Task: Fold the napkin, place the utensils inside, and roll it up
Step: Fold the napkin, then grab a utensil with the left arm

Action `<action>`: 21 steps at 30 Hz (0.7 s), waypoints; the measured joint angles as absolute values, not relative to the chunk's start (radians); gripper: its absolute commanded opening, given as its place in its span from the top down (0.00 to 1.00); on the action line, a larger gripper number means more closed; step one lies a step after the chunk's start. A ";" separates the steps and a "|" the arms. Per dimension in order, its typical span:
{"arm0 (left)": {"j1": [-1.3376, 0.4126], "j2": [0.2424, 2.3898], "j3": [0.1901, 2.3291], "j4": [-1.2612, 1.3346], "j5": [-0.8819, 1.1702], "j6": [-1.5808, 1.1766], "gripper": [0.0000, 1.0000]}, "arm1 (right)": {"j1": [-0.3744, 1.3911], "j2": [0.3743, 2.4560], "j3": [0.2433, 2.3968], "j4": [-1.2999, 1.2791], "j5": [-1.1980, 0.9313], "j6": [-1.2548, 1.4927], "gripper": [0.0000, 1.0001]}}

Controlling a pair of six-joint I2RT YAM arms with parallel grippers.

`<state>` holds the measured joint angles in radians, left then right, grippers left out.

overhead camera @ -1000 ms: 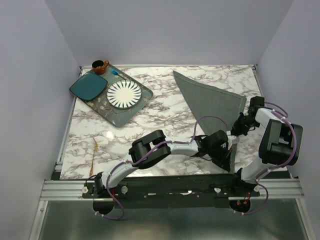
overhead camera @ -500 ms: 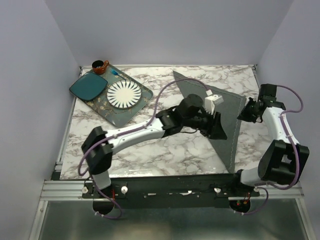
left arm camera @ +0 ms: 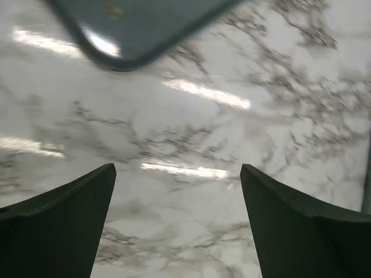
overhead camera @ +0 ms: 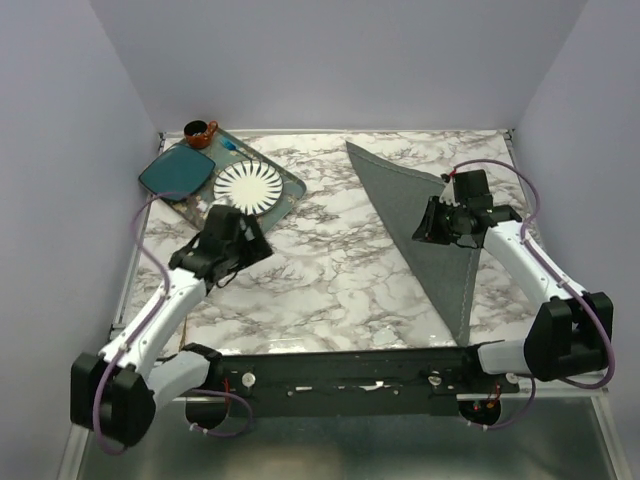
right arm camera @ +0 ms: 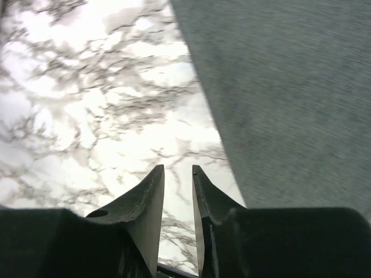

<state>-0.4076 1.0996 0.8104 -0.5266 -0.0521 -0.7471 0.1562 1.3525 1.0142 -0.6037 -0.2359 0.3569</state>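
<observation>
The dark grey napkin (overhead camera: 430, 200) lies flat on the right of the marble table, folded into a long triangle whose tip points at the near edge. My right gripper (overhead camera: 426, 226) hovers over its left edge. In the right wrist view the napkin (right arm camera: 290, 87) fills the right side, and the right gripper (right arm camera: 177, 168) is open by a narrow gap with nothing in it. My left gripper (overhead camera: 245, 243) hangs by the near corner of the tray; in its wrist view this gripper (left arm camera: 177, 168) is wide open over bare marble. A blue-handled utensil shows on the tray; the left arm covers the table's left front.
A grey-green tray (overhead camera: 292, 187) at the back left holds a white ribbed plate (overhead camera: 248, 188) and a teal square plate (overhead camera: 176, 172), with a brown cup (overhead camera: 200, 133) at its far corner. The tray's corner (left arm camera: 124, 35) shows at the top of the left wrist view.
The left arm let go of the napkin, swung left to the tray corner and opened wide. The right gripper moved left over the napkin and opened slightly. The napkin now lies flat.
</observation>
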 measured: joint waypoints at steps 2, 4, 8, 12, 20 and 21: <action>-0.281 0.992 0.728 -0.577 -0.109 -0.753 0.01 | 0.189 1.349 1.012 -0.579 -0.264 0.357 0.64; -0.186 0.939 0.673 -0.593 -0.140 -0.759 0.01 | 0.224 1.341 1.002 -0.553 -0.296 0.358 0.63; -0.049 0.979 0.649 -0.634 -0.223 -0.764 0.01 | 0.281 1.328 0.971 -0.509 -0.347 0.358 0.63; 0.110 1.050 0.664 -0.635 -0.268 -0.757 0.05 | 0.309 1.328 0.952 -0.491 -0.384 0.356 0.63; 0.188 1.194 0.701 -0.593 -0.350 -0.625 0.20 | 0.309 1.326 0.943 -0.478 -0.447 0.345 0.62; 0.188 1.205 0.701 -0.584 -0.342 -0.614 0.24 | 0.309 1.325 0.943 -0.477 -0.450 0.345 0.62</action>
<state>0.1879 1.2053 0.7006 -0.5842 -0.3416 -0.6136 0.3088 1.3251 0.9432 -0.4774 -0.4496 0.3454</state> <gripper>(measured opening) 0.863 0.376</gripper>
